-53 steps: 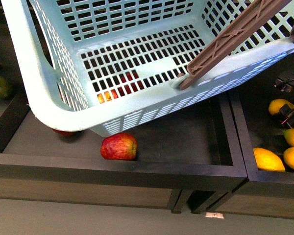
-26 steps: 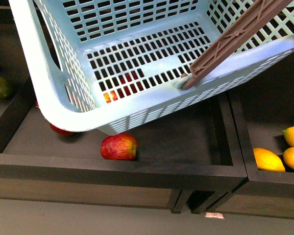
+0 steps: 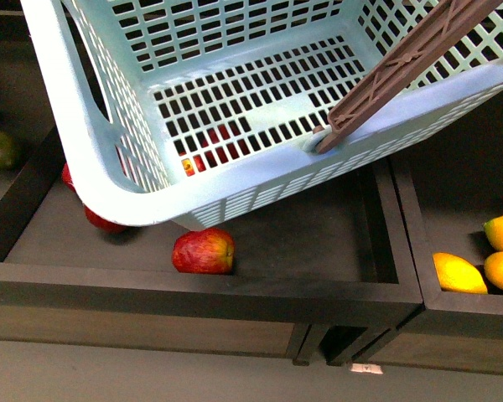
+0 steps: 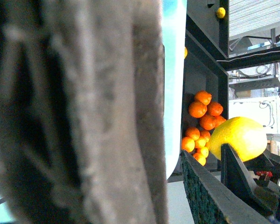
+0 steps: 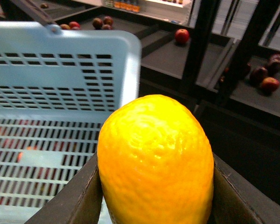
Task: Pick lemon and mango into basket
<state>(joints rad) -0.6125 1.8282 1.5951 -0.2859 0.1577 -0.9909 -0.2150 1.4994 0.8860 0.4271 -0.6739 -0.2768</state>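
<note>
Clamped tight in the right gripper (image 5: 156, 203): the lemon (image 5: 156, 154), one jaw flat on each flank. Standing with its long axis along the fingers, blunt end poking out past the tips. Straight ahead of that end, the basket (image 5: 60, 51), open top turned toward the fruit, slotted floor in plain sight past the near corner of the rim. Close to that corner, then, but impossible to say from the wrist view whether already over the rim or just short of it. Nowhere in the front view, neither lemon nor right gripper, so presumably off past the basket's right edge.

Over to the left gripper (image 4: 130, 186): pressed up against the brown handle (image 3: 402, 63), a blur filling most of its wrist view. Cannot tell whether closed on it; judging by the basket's tilted hang, clear of the shelf (image 3: 318, 234), probably a hold. Visible from that side too, the lemon, just beyond the basket wall.

No fruit showing on the basket floor. Below the basket's near lower corner, a red-and-yellow apple (image 3: 204, 251), untouched. Off to the basket's right, spare lemons (image 3: 458, 273).

Next, by the look of it: forward over the rim, down toward the floor, then release. Right arm's job, lemon already in its grip.
</note>
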